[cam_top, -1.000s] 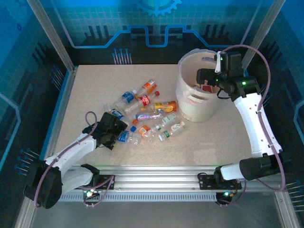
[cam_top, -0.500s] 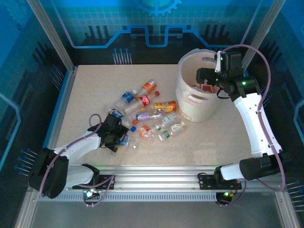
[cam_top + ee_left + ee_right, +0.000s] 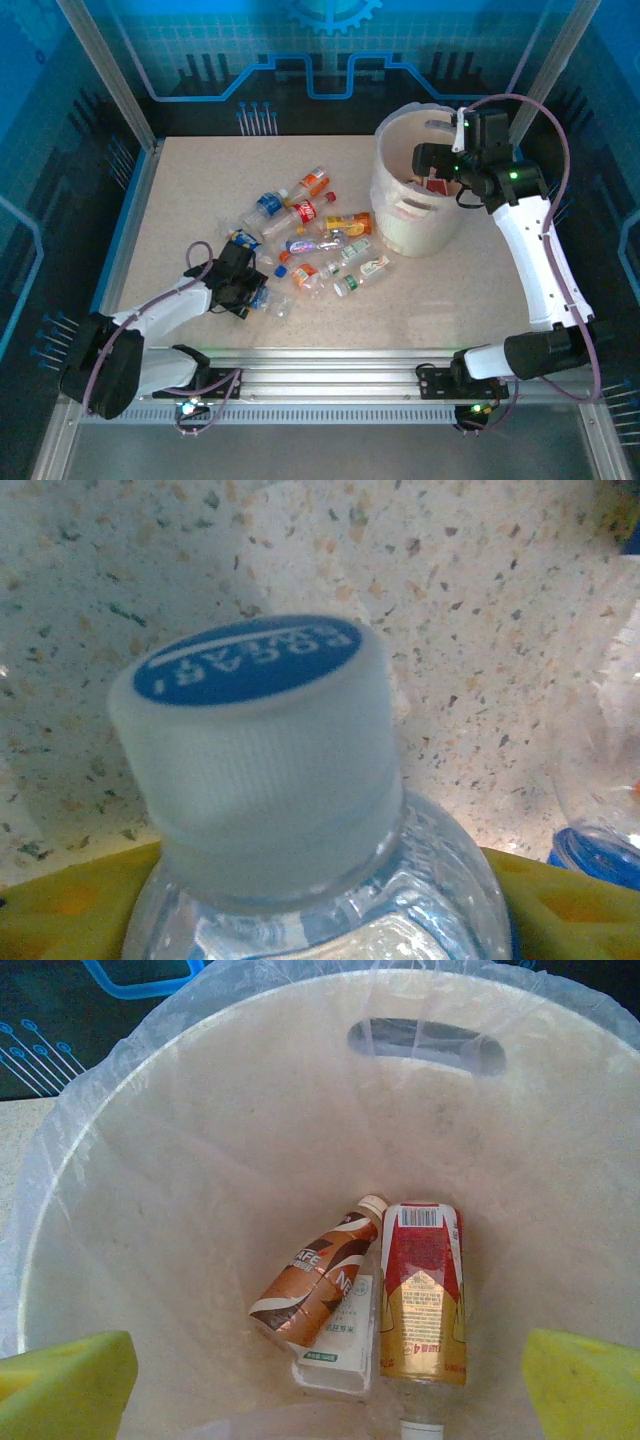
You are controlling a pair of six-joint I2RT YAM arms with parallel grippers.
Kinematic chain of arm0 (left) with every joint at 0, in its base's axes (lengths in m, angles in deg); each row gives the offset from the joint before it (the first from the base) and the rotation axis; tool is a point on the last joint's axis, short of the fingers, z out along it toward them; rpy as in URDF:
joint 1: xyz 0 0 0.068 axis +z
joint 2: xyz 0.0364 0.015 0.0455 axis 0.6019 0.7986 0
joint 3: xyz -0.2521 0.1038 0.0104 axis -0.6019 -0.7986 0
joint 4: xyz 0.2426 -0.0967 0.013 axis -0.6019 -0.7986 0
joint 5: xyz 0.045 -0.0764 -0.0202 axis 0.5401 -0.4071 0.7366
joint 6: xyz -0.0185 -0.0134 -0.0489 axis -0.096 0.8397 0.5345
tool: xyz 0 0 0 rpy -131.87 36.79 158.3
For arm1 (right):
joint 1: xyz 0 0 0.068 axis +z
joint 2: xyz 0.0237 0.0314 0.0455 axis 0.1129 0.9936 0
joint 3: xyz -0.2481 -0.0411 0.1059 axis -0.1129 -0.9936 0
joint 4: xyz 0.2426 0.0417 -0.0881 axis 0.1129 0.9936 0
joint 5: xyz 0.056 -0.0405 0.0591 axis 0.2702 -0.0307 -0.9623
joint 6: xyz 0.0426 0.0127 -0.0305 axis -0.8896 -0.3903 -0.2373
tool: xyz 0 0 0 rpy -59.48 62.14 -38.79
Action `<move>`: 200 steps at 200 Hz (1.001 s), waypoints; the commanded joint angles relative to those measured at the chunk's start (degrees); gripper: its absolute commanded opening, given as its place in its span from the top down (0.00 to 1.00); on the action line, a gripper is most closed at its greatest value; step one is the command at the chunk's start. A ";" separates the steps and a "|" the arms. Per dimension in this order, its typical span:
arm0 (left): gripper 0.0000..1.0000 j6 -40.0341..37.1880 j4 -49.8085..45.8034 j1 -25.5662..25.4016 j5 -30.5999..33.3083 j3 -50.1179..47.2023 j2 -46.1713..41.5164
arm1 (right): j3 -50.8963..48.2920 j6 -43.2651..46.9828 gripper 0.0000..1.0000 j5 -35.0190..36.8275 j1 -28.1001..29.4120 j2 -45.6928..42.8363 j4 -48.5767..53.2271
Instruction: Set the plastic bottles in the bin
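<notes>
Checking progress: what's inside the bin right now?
The bin holds a brown-labelled bottle, a red-and-gold-labelled bottle, and a whitish item partly covered beneath them; what it is cannot be told.

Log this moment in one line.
left gripper: around clear plastic bottle with white blue-topped cap | right gripper: open over translucent whitish round bin | bin: brown-labelled bottle, red-labelled bottle inside

Bin [image 3: 410, 228] is set on the table [image 3: 180, 190], in the far right quarter. Loose bottles [image 3: 307, 212] are strewn at table centre, left of the bin, the nearest just beside its wall. Left gripper [image 3: 250, 290] is placed at the near-left end of the strew, with a capped bottle [image 3: 262, 780] seen between its jaws. Right gripper [image 3: 428, 165] is held over the bin mouth. On the bin floor, two bottles [image 3: 310, 1285] are laid side by side, with a whitish item [image 3: 340, 1350] partly beneath them.
</notes>
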 commanded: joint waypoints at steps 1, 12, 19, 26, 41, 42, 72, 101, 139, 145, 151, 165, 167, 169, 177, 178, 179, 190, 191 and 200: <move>0.35 -2.40 -4.52 -0.45 3.26 1.39 -3.90 | -0.64 -0.85 0.00 -1.53 1.03 -1.81 -0.57; 0.37 -3.30 -6.18 -0.45 4.78 2.26 -5.91 | -0.63 -0.74 0.00 -2.03 1.25 -1.93 -0.61; 0.38 -3.93 -7.24 -0.45 5.69 2.81 -7.24 | -0.65 -0.66 0.00 -2.37 1.31 -2.16 -0.61; 0.39 -4.68 -8.19 -0.45 6.58 3.40 -8.64 | -0.65 -0.59 0.00 -2.71 1.38 -2.31 -0.60; 0.41 -6.76 -9.80 -0.45 8.18 4.80 -11.51 | -0.69 -0.41 0.00 -3.68 1.70 -2.82 -0.82; 0.41 -6.86 -9.89 -0.41 8.23 4.94 -11.68 | -0.71 -0.41 0.00 -3.74 1.72 -2.87 -0.85; 0.42 -12.82 -10.23 -0.45 10.88 8.39 -16.01 | -1.09 -0.07 0.00 -5.83 2.34 -4.50 -1.72; 0.42 -21.51 -6.87 -0.45 10.06 13.37 -15.71 | -2.34 0.42 0.00 -9.21 3.36 -6.22 -3.17; 0.44 -31.15 -0.80 -0.45 6.64 21.69 -10.49 | -5.62 0.77 0.00 -16.36 4.71 -7.81 -6.80; 0.44 -32.50 0.88 -0.45 5.53 22.75 -9.48 | -6.37 0.71 0.00 -17.83 5.03 -8.05 -7.74; 0.44 -33.85 2.58 -0.45 4.46 23.94 -8.56 | -7.23 0.60 0.00 -19.39 5.29 -8.29 -8.71; 0.44 -36.10 5.77 -0.45 2.22 26.93 -5.54 | -9.19 0.40 0.00 -22.61 6.49 -8.70 -11.19; 0.44 -36.59 6.17 -0.45 1.89 27.43 -5.44 | -9.42 0.39 0.00 -23.01 6.70 -8.71 -11.51; 0.44 -36.76 6.58 -0.45 1.41 27.86 -4.73 | -9.63 0.38 0.00 -23.39 6.93 -8.64 -11.88; 0.44 -38.06 8.38 -0.45 -0.20 29.83 -2.94 | -10.53 0.30 0.00 -24.61 7.81 -8.63 -13.16; 0.44 -38.19 8.56 -0.45 -0.44 29.97 -2.74 | -10.60 0.30 0.00 -24.67 7.94 -8.62 -13.35; 0.44 -38.31 8.74 -0.45 -0.70 30.26 -2.54 | -10.68 0.30 0.00 -24.82 8.09 -8.62 -13.48; 0.44 -39.67 10.64 -0.45 -3.14 32.73 -0.16 | -11.50 0.29 0.00 -26.11 9.44 -8.12 -14.97; 0.44 -39.75 10.83 -0.45 -3.36 33.01 0.15 | -11.57 0.34 0.00 -26.20 9.63 -8.06 -15.08; 0.44 -40.71 12.45 -0.45 -5.51 34.95 2.01 | -11.92 0.21 0.00 -27.34 10.70 -7.35 -16.00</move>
